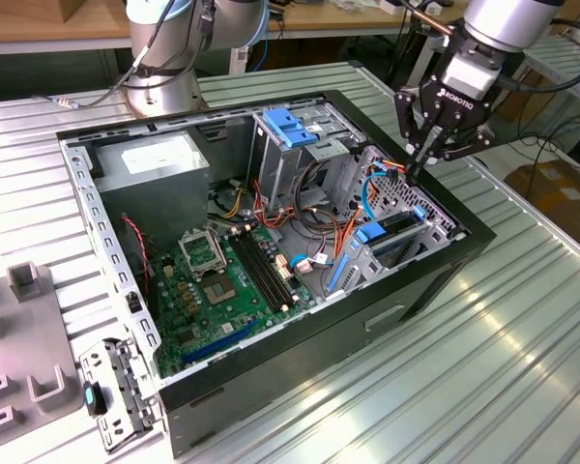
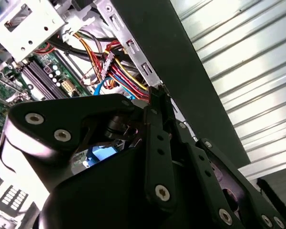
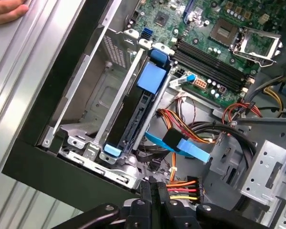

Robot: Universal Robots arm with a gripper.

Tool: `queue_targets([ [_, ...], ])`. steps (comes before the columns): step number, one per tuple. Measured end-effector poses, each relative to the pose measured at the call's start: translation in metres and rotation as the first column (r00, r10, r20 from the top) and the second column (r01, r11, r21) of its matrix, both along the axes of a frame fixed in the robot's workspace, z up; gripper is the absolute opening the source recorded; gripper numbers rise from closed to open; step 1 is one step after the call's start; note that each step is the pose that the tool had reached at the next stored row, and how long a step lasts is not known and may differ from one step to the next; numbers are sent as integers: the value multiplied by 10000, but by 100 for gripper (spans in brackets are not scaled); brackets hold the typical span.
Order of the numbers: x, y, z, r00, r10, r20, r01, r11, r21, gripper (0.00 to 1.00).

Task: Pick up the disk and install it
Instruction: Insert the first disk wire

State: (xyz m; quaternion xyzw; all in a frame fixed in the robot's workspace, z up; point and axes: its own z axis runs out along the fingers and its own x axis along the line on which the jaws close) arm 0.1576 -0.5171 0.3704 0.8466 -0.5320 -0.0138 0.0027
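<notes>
- Ribbed metal table (image 1: pixel 522 319) carried an open computer case (image 1: pixel 300 358) lying on its side; a grey fixture (image 1: pixel 29 338) sat on the exterior view's left.
- Inside the case, toward that left, lay a grey box (image 1: pixel 159 159) with a white sticker, then the green board (image 1: pixel 213 285) on the floor of the case.
- Further right stood a metal cage (image 1: pixel 319 159) topped by a blue latch (image 1: pixel 290 126), with a tangle of cables (image 1: pixel 319 208) beside it.
- Next came the disk (image 1: pixel 398 230), on edge in a bay at the case's right wall, blue rails along its sides; the first wrist view showed it (image 3: pixel 133 119) slotted between metal guides.
- At the far right the gripper (image 1: pixel 415 166) hung just above the case's right rim, near the disk but apart from it. Its fingers were nearly closed, with coloured cables between them, as the first wrist view (image 3: pixel 155 191) also showed.
- Judged from its look, the disk was rigid, fairly heavy and shock-sensitive, with smooth metal faces; the blue rails or long edges seemed the safest hold, away from the label and connectors.
- A hand (image 3: pixel 7 9) rested on the table beyond the case.
</notes>
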Motion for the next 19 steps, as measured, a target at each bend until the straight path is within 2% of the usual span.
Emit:
queue_targets([
  [2,-65,0,0,10000,-28,-1,28,10000,-1,17],
  [5,-66,1,-1,9984,-563,0,563,9984,-3,17],
  [7,-66,1,-4,9927,-1205,0,1205,9927,-4,17],
  [9,-87,0,-6,9911,-1329,-1,1329,9911,0,17],
  [12,-144,1,-6,9908,-1355,14,1355,9908,0,17],
  [13,-149,0,-7,9892,-1465,15,1465,9892,-1,17],
  [16,-150,1,-9,9791,-2035,15,2035,9791,-2,17],
  [19,-150,1,-14,9653,-2613,15,2613,9653,0,17],
])
